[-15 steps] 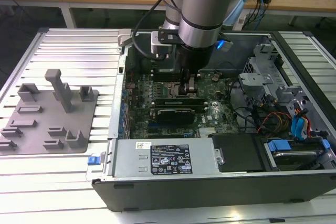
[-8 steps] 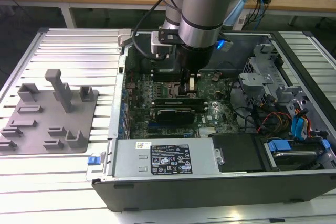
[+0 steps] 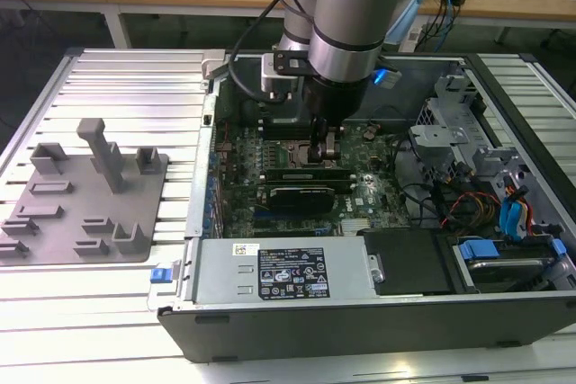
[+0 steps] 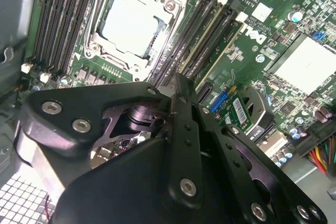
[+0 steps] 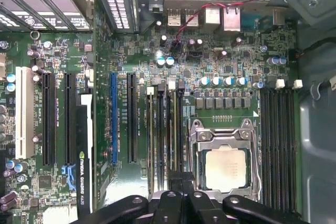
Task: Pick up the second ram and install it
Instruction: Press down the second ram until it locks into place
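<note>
The tool [image 4: 176, 85] is being kept pinched narrow, tips down at the top edge of the second ram [image 5: 173, 129]. Whether it's actually being gripped can't be told. The stick is being seen standing in a slot just beside the CPU socket [image 5: 227, 169]. Farther out, the grey fixture plate [image 3: 90, 195] is being carried on the worktop [image 3: 135, 78].

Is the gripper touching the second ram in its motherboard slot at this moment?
Cannot tell. In the second wrist view the gripper sits right over the memory slots, but its own body hides any contact or gap.
</note>
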Tool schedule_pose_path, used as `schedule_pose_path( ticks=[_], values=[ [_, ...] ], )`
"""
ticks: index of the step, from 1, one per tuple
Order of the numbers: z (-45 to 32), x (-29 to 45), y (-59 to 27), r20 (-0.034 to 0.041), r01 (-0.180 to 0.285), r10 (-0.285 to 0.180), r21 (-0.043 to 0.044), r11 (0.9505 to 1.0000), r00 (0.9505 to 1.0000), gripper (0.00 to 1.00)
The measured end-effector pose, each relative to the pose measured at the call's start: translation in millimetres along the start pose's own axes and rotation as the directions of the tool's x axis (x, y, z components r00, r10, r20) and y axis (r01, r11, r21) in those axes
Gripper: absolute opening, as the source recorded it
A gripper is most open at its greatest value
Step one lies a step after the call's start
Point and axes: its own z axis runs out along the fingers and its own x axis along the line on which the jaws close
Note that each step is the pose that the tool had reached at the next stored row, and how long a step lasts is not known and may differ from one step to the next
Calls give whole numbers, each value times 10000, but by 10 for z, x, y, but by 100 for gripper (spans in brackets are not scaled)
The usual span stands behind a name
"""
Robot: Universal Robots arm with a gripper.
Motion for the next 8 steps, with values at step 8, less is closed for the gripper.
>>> schedule_pose_path(
  ticks=[8],
  values=[
    [-4, -2, -116, 0, 0, 0, 0, 10000, 10000, 8]
  ],
)
